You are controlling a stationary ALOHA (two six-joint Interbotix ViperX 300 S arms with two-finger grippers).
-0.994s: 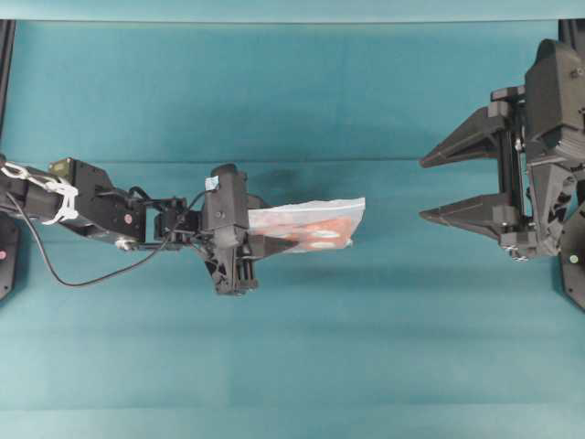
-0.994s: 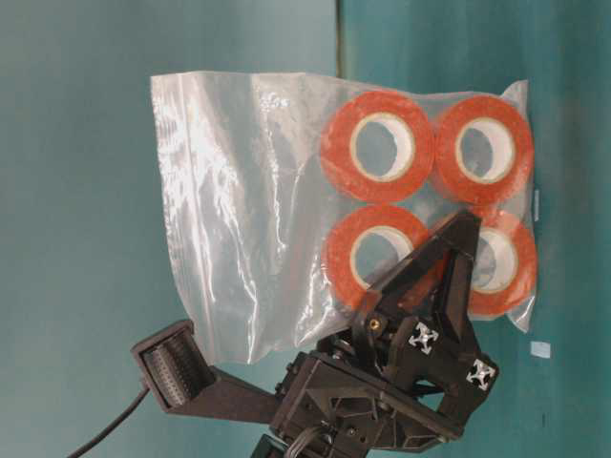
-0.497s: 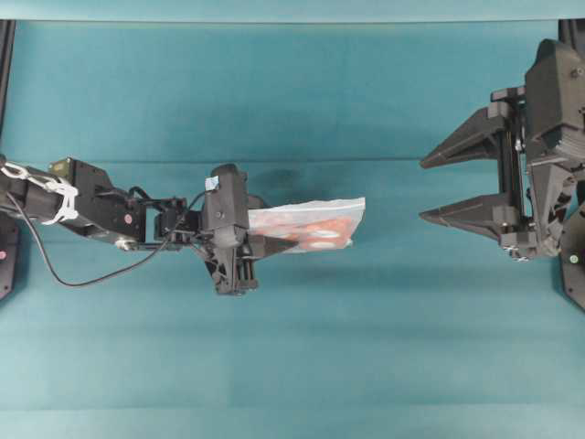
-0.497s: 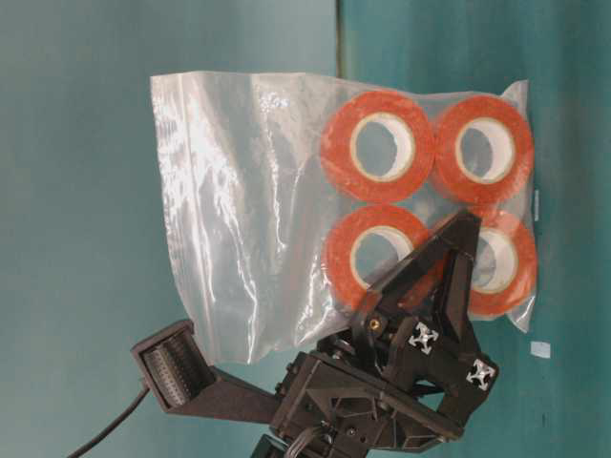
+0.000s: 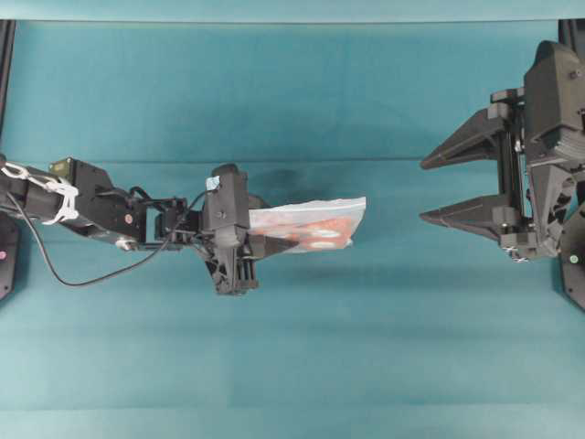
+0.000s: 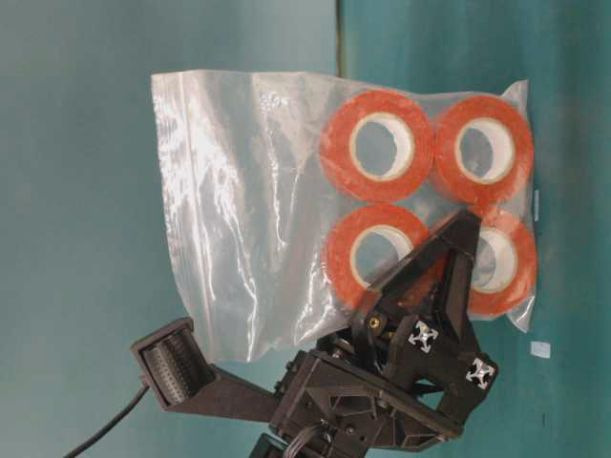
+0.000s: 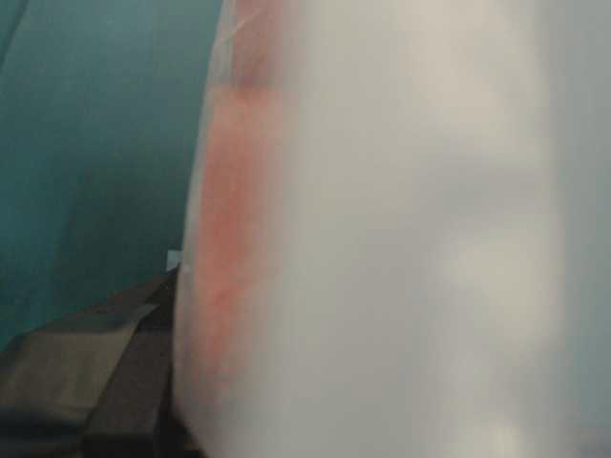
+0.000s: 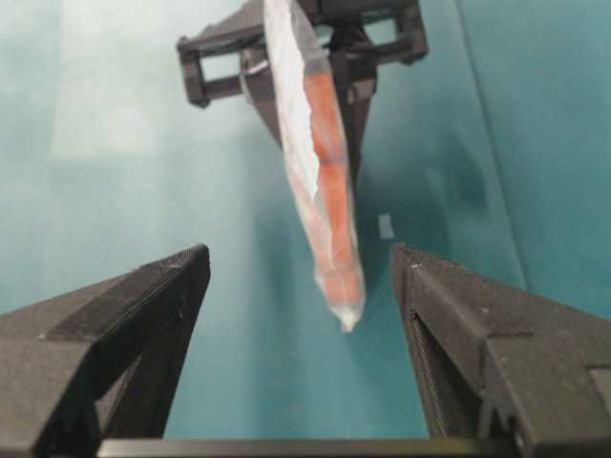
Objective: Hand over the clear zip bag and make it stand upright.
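Teal cloth covers the counter point(image 5: 302, 366) from edge to edge, with nothing else of note on it apart from a small pale scrap point(image 6: 540, 349) lying beyond the bag.

Change over the last second: none found. Both arms and the bag sit exactly where they were, so the handover is paused, not progressing.

Left end effector point(image 5: 274, 240): closed on the clear zip bag point(image 5: 309, 224), gripping it near one side and holding it off the counter, edge-on toward the opposite arm. In the table-level view one finger point(image 6: 434, 277) crosses in front of the lower orange rolls point(image 6: 377, 143), and the other side of the jaw stands out to the lower left. The four rolls are bunched toward one side of the bag; the rest is empty, crinkled film. The left wrist view is filled with blurred plastic and adds nothing.

Right end effector point(image 5: 437, 187): spread wide, empty, well apart from the bag. In its own wrist view the bag point(image 8: 320, 162) hangs centred between its two fingers point(image 8: 134, 324) but still ahead of them.

Assessment: the bag is presented and aligned for transfer; the receiving grasp has not been made and the upright placement is untouched. The slack film may fold when pinched.
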